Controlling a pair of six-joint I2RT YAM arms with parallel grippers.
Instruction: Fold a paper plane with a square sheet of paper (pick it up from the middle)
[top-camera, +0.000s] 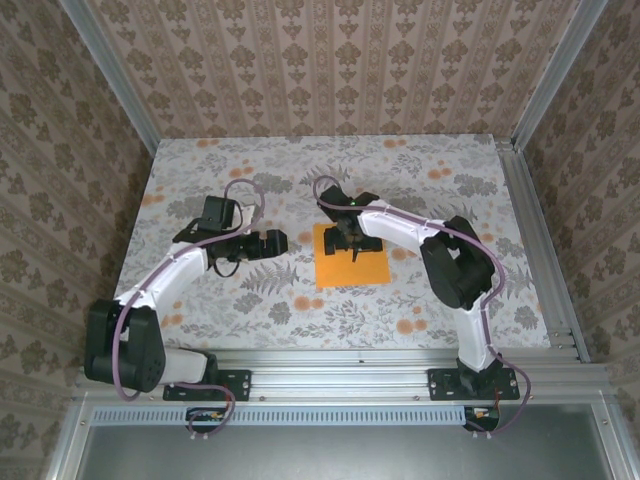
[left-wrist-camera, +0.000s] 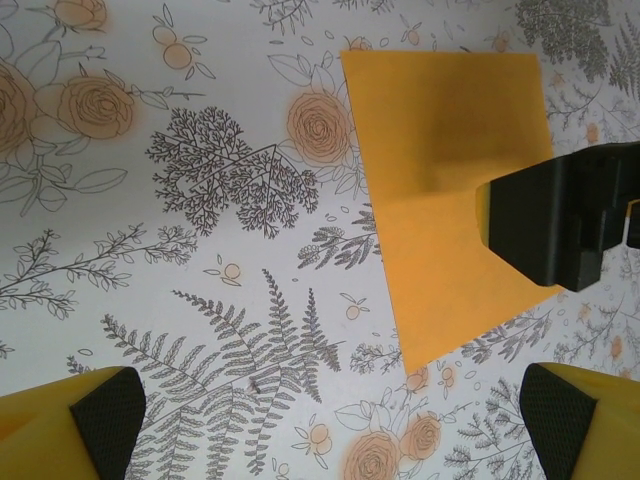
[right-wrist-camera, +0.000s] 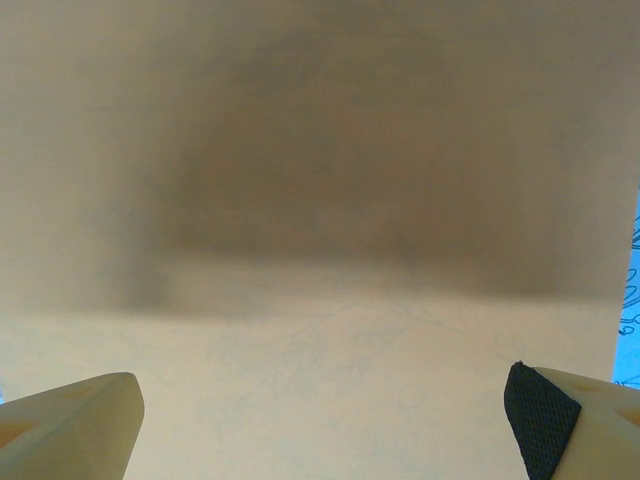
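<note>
The square sheet of paper (top-camera: 352, 264) is bright orange and lies unfolded on the flower-print table (top-camera: 250, 300), near the middle. My right gripper (top-camera: 349, 243) hangs low over the sheet's far half, open, with its fingers spread across the paper (right-wrist-camera: 320, 330). In the right wrist view the paper is very close and washed out between the fingertips (right-wrist-camera: 545, 420). My left gripper (top-camera: 273, 243) stands open to the left of the sheet, above bare table. Its wrist view has the sheet (left-wrist-camera: 440, 180) ahead to the right, with the right gripper's black finger (left-wrist-camera: 560, 215) over it. The paper plane is not folded yet.
Patterned walls close in the table on three sides. An aluminium rail (top-camera: 340, 365) carrying both arm bases runs along the near edge, and metal posts (top-camera: 535, 240) stand at the sides. Open table lies in front of and behind the sheet.
</note>
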